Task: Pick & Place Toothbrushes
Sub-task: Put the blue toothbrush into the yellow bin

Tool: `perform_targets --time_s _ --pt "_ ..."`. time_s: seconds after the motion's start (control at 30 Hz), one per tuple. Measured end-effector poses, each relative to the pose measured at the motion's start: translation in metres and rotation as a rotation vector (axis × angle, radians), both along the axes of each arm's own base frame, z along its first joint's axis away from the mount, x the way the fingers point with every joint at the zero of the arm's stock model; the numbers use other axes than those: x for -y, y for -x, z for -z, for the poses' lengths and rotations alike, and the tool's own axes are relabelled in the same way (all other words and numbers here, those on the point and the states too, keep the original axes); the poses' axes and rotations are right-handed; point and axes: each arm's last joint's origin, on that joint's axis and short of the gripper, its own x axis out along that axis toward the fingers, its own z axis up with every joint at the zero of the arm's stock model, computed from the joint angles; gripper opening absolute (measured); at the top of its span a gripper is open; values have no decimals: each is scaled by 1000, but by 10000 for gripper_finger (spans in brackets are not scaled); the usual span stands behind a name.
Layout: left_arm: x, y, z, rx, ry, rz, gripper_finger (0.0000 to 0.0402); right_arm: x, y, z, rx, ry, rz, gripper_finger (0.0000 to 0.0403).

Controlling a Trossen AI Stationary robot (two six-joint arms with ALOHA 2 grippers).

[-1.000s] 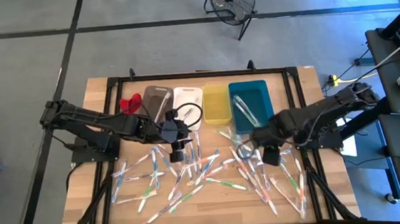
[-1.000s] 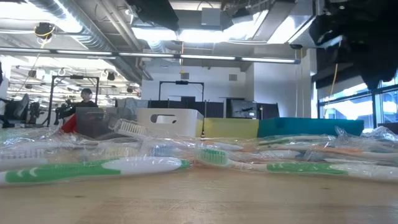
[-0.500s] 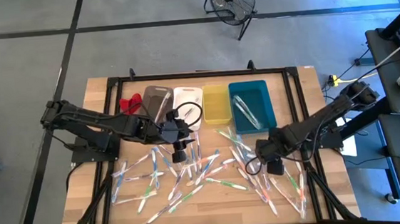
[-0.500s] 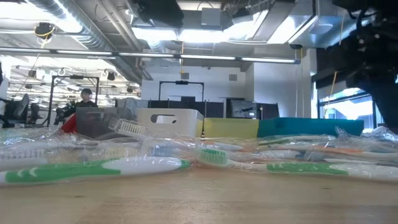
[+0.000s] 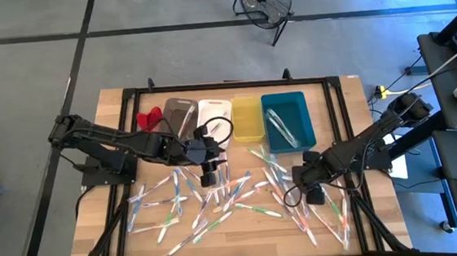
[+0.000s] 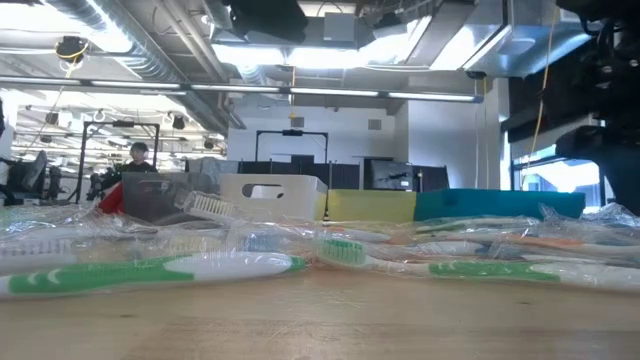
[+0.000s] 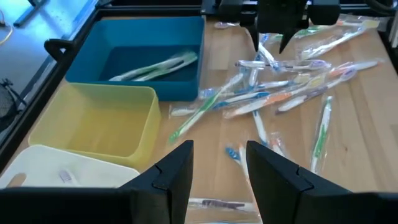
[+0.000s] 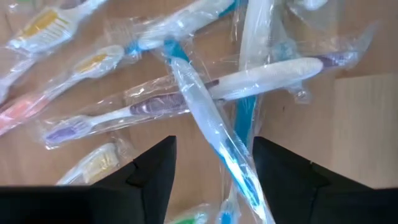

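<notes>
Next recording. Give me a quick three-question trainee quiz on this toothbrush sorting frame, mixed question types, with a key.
1. True or false: the teal bin already holds toothbrushes.
2. Multiple choice: the right gripper hovers over A) the yellow bin, B) loose wrapped toothbrushes on the table, C) the red object.
3. Fill in: the left gripper has its jaws ____ with nothing between them.

Key
1. True: a few pale ones lie inside.
2. B
3. open
</notes>
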Motion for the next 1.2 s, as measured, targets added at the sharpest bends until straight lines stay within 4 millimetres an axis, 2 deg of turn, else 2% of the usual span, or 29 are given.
perform_targets --time_s 0.3,0.57,0.9,1.2 --pt "0 -1 -1 5 -7 42 143 -1 -1 3 51 29 -22 201" --pt "-9 -4 -2 19 -29 24 143 -2 -3 4 65 33 -58 195" --pt "-19 -5 -2 17 -24 22 143 -7 -8 23 -12 61 -116 185" --pt "-18 -5 -2 15 -7 18 143 -8 -8 27 -40 34 -141 138"
